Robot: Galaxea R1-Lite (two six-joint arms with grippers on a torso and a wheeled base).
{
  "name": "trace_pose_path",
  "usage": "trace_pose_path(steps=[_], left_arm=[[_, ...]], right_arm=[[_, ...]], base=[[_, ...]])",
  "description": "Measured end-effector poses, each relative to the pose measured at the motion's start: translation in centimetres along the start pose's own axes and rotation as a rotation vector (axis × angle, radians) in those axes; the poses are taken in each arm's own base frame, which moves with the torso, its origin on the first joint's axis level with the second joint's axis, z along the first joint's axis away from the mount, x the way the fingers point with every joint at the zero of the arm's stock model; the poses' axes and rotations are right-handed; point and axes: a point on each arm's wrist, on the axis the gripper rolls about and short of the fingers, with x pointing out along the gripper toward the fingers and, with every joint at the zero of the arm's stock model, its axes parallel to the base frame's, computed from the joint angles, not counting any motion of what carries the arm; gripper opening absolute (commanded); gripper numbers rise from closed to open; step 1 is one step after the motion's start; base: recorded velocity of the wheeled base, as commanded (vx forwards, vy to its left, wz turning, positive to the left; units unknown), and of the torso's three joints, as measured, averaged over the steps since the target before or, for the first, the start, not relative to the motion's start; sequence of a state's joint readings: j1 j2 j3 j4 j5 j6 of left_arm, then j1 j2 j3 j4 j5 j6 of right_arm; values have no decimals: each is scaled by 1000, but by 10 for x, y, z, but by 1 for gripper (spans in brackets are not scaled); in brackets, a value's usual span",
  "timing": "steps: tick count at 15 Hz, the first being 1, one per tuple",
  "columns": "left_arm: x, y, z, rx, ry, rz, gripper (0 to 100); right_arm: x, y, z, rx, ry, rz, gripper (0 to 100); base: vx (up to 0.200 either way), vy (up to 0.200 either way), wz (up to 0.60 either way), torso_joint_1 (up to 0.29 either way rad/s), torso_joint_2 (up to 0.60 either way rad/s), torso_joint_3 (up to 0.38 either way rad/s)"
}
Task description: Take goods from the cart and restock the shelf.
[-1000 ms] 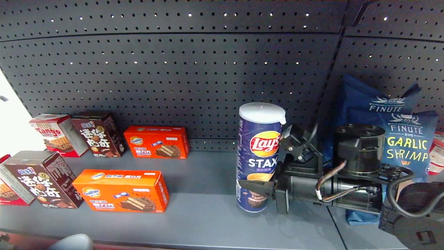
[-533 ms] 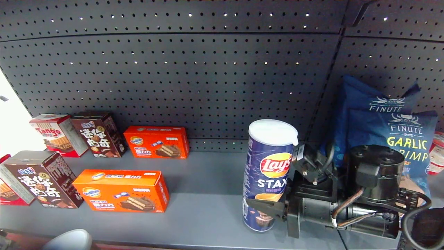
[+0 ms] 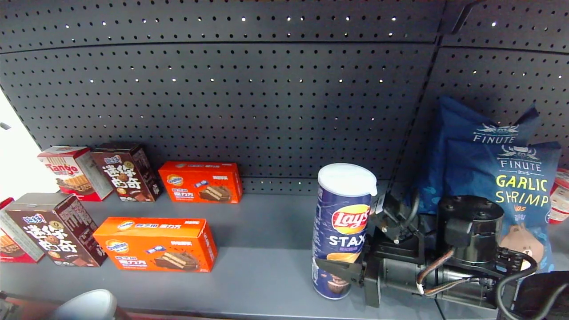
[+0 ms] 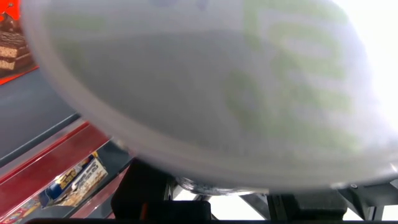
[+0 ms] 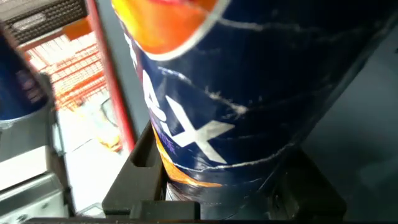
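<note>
A tall blue chips can (image 3: pixel 344 213) with a white lid stands upright near the front edge of the grey shelf (image 3: pixel 258 275). My right gripper (image 3: pixel 342 269) is shut on its lower part, coming in from the right. In the right wrist view the can (image 5: pixel 249 93) sits between the dark fingers (image 5: pixel 140 162). At the bottom left, in front of the shelf edge, hovers the pale round lid (image 3: pixel 86 306) of a second can. That lid (image 4: pixel 205 93) lies blurred and very close in the left wrist view, held by my left gripper.
Orange boxes (image 3: pixel 155 243) (image 3: pixel 201 181) and brown and red biscuit boxes (image 3: pixel 126 171) (image 3: pixel 55 229) stand on the left of the shelf. Blue snack bags (image 3: pixel 520 178) lean at the right, behind my right arm. A perforated back panel (image 3: pixel 222 98) closes the rear.
My right gripper has carried the chips can down and toward the shelf's front, slightly to the right. The pale lid at the bottom left has drifted a little left.
</note>
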State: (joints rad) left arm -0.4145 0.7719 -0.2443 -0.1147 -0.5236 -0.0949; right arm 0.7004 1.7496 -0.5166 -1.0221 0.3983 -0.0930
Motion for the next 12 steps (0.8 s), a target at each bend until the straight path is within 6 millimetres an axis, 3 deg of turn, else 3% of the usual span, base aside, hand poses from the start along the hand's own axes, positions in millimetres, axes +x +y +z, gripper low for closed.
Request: trace_pose_path(steps=[9,10,12], left_arm=[[0,1,-2,-6,10,1,0],[1,1,-3,-7,12,1,0],[1,1,-4,-7,14,1,0]], right_arm=[[11,-7,-16,2,18,-7,0],[10,-7,-17,2,21,-6,100],[10,-6,-19,5,31,-3,100]], base=[[0,0,0,0,0,0],[0,0,0,0,0,0],[0,0,0,0,0,0]])
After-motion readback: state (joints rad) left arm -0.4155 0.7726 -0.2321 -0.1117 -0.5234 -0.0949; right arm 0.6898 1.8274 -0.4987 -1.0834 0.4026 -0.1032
